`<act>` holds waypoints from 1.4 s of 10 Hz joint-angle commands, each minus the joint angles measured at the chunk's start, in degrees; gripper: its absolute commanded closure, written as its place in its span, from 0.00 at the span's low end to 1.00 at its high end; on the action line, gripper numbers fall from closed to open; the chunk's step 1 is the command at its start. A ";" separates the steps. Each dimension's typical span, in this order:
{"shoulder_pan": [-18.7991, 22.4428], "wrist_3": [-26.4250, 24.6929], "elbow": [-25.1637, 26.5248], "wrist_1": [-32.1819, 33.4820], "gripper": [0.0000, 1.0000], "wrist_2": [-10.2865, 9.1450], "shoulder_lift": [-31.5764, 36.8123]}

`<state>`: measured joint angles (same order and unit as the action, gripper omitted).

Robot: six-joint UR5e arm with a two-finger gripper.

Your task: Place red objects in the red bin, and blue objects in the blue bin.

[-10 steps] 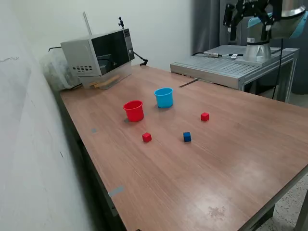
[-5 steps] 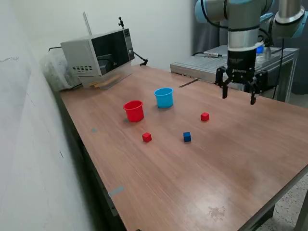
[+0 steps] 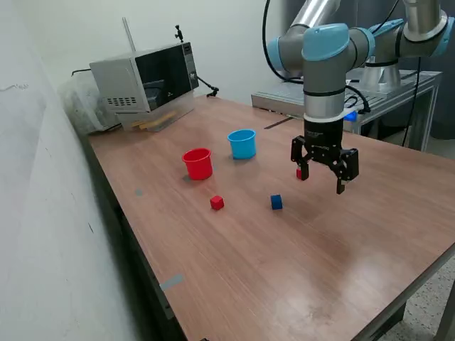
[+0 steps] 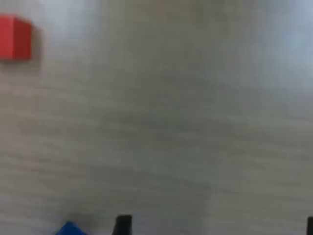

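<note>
The gripper [image 3: 321, 175] is hanging in the right-centre of the exterior view with its two fingers spread apart and nothing between them, poised a little above the wooden table [image 3: 370, 234]. Just behind its left finger in that view, a sliver of a red cube [image 3: 299, 172] is showing, mostly hidden by the claw, so this cube is lying a touch toward the back of the table from the fingertips. A blue cube [image 3: 276, 202] is sitting lower and to the left of the claw in the frame, near but clearly apart from it, and a second red cube [image 3: 217, 203] is resting farther left again at about the same height. The red cup [image 3: 197, 163] and the light blue cup [image 3: 242, 143] are standing upright, side by side but not touching, in the upper middle of the frame, well apart from the claw. In the blurred wrist view, a red cube [image 4: 14, 37] is sitting at the upper left edge and a blue corner [image 4: 71, 228] is peeking in at the bottom left; neither lies between the fingertips. Judging from this, the next move calls for a short shift toward one cube before descending. A microwave [image 3: 146, 82] is standing at the upper left.
</note>
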<state>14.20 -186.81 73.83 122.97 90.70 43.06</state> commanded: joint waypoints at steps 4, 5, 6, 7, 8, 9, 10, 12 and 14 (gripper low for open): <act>-5.22 0.13 -4.84 4.47 0.00 1.93 -5.26; -6.54 0.05 -4.74 4.65 0.00 2.90 -5.26; -8.30 0.05 -4.74 4.56 0.00 3.52 -5.26; -8.92 0.05 -4.83 4.65 0.00 3.52 -5.26; -9.10 0.05 -4.83 4.56 0.00 3.44 -5.26; -9.10 0.05 -4.74 4.56 0.00 3.43 -5.18; -8.93 -0.04 -3.96 4.65 0.00 3.43 -5.09; -7.01 1.53 -3.25 4.56 0.00 3.17 -5.00; -5.94 2.42 -2.64 4.30 0.00 3.26 -4.83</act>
<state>6.93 -185.55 70.39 127.49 93.94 38.05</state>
